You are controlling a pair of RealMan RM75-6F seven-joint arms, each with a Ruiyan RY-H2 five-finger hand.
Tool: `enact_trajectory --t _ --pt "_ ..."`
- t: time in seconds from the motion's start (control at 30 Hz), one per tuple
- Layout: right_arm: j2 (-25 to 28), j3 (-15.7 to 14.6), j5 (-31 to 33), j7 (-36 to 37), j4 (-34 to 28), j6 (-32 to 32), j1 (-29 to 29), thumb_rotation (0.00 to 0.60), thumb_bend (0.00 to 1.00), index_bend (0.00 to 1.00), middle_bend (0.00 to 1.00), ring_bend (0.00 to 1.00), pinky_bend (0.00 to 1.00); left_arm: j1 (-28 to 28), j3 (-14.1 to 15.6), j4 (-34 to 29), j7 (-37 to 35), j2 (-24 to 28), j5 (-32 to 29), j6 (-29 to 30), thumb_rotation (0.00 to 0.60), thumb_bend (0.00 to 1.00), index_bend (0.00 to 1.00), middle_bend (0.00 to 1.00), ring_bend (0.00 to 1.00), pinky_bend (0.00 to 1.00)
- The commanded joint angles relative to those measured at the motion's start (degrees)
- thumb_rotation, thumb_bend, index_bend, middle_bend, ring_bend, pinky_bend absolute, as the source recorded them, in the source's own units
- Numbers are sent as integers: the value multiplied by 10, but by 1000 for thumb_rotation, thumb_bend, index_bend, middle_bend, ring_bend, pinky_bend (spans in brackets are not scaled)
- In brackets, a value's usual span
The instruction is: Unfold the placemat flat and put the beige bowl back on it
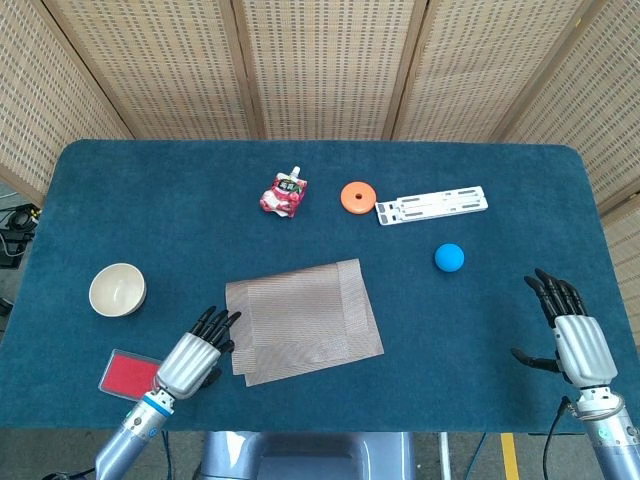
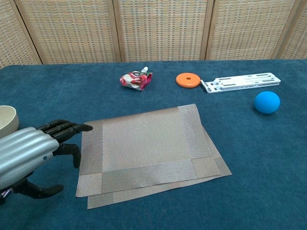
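One folded placemat (image 1: 303, 320), table centre; left hand (image 1: 195, 357) empty, fingers spread at its left edge, seemingly to unfold; beige bowl (image 1: 117, 289) aside near the table's left edge; right hand (image 1: 575, 335) open, idle.

**Left hand at the mat's edge**

The folded mat (image 2: 148, 153) lies mid-table. The left hand (image 2: 36, 148) sits just beside its left edge, fingers extended and empty. The bowl (image 2: 7, 122) shows at far left. Behind lie a pouch (image 2: 135, 79), orange disc (image 2: 188, 79), white bracket (image 2: 240, 82) and blue ball (image 2: 266, 102).
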Motion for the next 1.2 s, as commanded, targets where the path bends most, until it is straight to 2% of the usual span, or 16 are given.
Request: enact_trajectory --t 0.03,0.47,0.63,0.83,1.2 --pt "0 1 1 2 0 0 0 600 67 59 0 0 0 -2 -2 2 17 -21 -8 -11 600 280 421 0 0 0" --pt "3 4 5 11 1 1 0 600 67 59 0 0 0 1 2 -7 54 -20 -27 -23 600 280 349 0 0 0" --pt "2 4 6 12 2 0 0 600 67 59 0 0 0 0 2 -8 63 -22 -32 -26 600 231 333 0 0 0" --pt "2 4 6 12 1 1 -1 600 67 59 0 0 0 -3 -1 -6 71 -30 -35 -31 600 231 330 0 0 0" --pt "4 7 10 17 -1 3 -2 600 67 59 0 0 0 -7 -9 41 98 -73 -36 -26 600 235 327 0 0 0"
